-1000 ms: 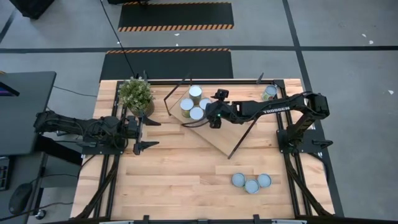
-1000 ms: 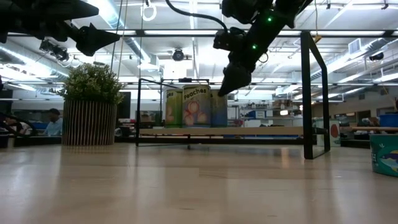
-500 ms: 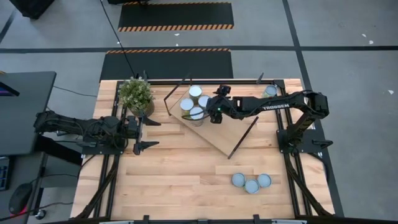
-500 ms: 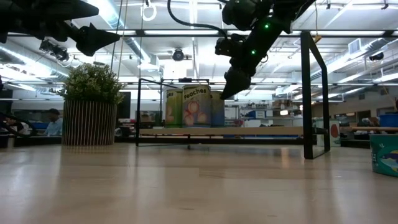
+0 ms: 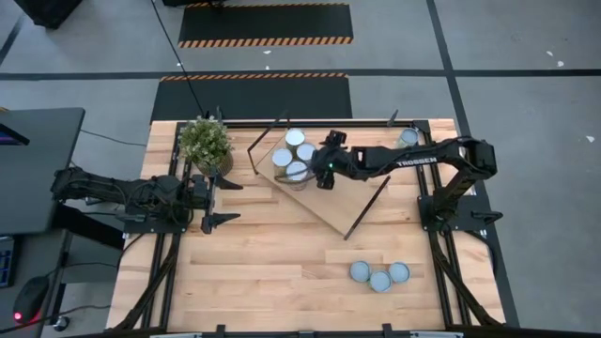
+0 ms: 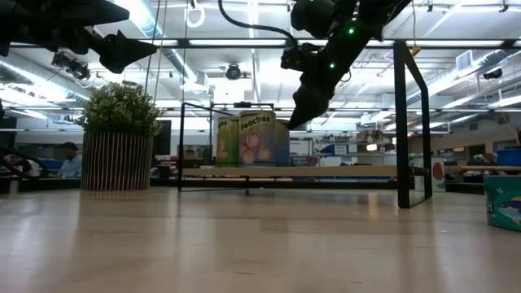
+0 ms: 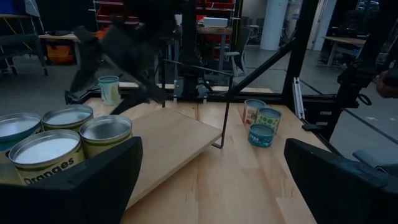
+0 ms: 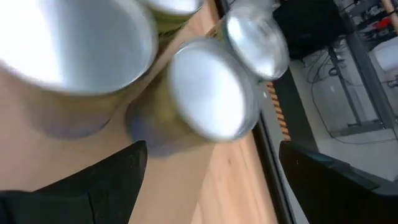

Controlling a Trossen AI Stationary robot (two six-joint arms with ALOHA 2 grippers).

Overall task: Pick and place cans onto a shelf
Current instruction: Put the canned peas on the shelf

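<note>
Four cans [image 5: 295, 155] stood clustered on the shelf [image 5: 324, 202]; three more [image 5: 379, 274] sat on the bench [image 5: 263, 272] and one [image 5: 407, 137] at its far corner. The right claw [image 5: 315, 173] hovered beside the cluster, fingers apart. The left claw [image 5: 222, 200] waited spread beside one plant [image 5: 206, 141].

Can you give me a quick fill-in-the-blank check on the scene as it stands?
1. The cans on the shelf number ____.
2. Three more cans sit on the table's near-____ part.
3. The right gripper, open, hovers over the ____.
4. The left gripper waits near the potted ____.

Missing words: four; right; shelf; plant
</note>
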